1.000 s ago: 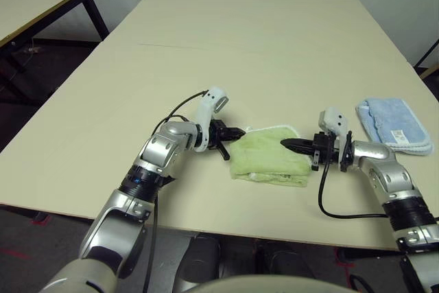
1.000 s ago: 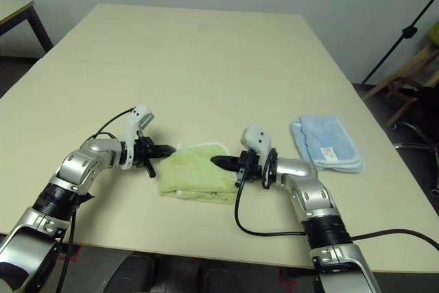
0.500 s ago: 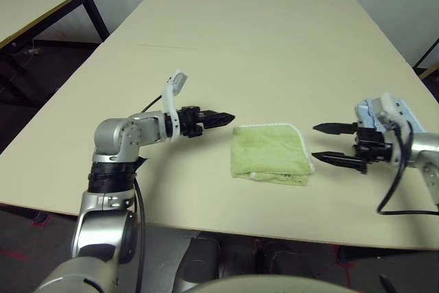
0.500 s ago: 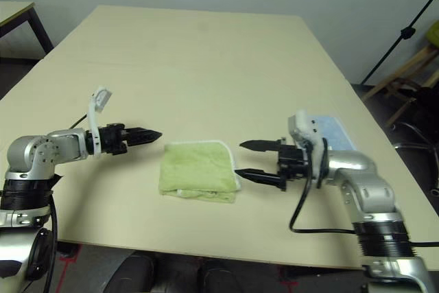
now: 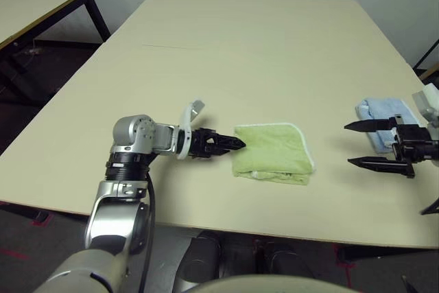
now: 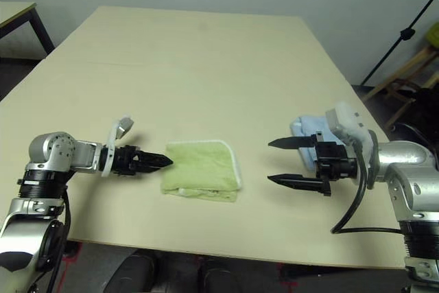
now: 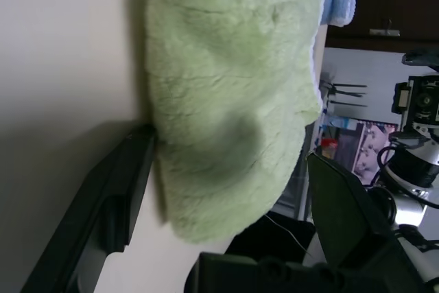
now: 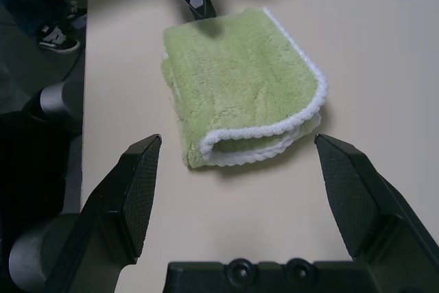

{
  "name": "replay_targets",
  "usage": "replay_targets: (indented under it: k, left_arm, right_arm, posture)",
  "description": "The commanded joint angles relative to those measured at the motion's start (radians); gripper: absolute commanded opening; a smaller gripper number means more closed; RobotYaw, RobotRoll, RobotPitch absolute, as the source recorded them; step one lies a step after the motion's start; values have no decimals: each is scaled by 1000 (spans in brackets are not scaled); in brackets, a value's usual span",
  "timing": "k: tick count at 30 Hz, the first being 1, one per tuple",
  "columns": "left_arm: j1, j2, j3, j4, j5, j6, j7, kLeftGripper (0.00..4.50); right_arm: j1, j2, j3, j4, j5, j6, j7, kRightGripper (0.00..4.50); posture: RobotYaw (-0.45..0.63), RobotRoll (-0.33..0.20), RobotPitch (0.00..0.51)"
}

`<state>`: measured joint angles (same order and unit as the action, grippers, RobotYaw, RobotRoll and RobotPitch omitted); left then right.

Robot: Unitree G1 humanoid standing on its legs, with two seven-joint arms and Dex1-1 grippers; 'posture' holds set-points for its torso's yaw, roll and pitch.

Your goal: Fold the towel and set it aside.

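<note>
Both arms are off the towel (image 5: 272,154) now! A second ago each end effector was pinched on an edge of the folded cloth. The right end effector (image 5: 367,143) has released, spread its fingers wide and pulled away to the right edge of the frame, beside the light-blue cloth (image 5: 383,120). The left end effector (image 5: 230,145) swung out left, then returned; its wrist has rolled and it sits open at the towel's left edge.
</note>
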<state>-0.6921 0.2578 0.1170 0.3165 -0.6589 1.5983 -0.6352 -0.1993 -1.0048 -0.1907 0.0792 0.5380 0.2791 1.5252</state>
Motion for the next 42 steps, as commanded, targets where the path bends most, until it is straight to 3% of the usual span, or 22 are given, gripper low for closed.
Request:
replay_targets:
  k: [1,13,26,30,34,42]
  left_arm:
    - [-16,-38,10,45,28,2,46,4488]
    - [-23,-114,95,89,18,16,101,4488]
    - [-20,-116,111,95,-23,16,101,33]
    - [-23,-127,163,88,-25,15,109,33]
    - [-43,-124,297,49,-42,14,138,33]
    - [-86,0,628,15,-94,-141,230,33]
  right_arm:
    - [11,-9,-20,-36,14,3,2,4500]
    - [89,-14,-36,-35,10,-25,50,4500]
    - [58,-7,-14,-70,12,14,18,4500]
    - [44,-1,-4,-74,10,24,9,4500]
    - [15,12,20,-48,-5,20,8,4500]
    - [-66,48,84,5,-31,6,10,4500]
  posture:
    - [75,0,92]
    - [79,0,95]
    - [88,0,85]
    - [93,0,82]
    - [124,0,83]
    - [172,0,82]
